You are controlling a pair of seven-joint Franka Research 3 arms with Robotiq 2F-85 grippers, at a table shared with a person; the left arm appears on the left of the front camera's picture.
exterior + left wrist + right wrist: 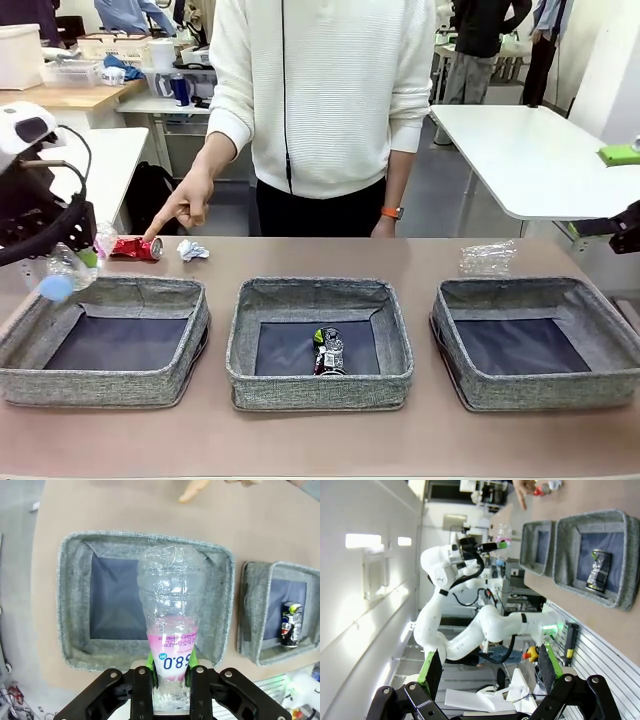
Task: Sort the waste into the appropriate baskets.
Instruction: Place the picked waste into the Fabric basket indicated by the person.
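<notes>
My left end effector (171, 669) grips a clear plastic bottle (170, 600) above the left basket (75, 605). My right end effector (489, 670) gapes wide, holding nothing.

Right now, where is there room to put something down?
Bare: the near edge of the table, the far strip between the wad and the clear plastic, and the floors of the left basket and right basket. Crowded: the far left, with the red can, a pointing hand and the left gripper holding a bottle.

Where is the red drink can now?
Front view: the red can lies on the table beyond the left basket, near the person's pointing finger, left of the paper wad.
</notes>
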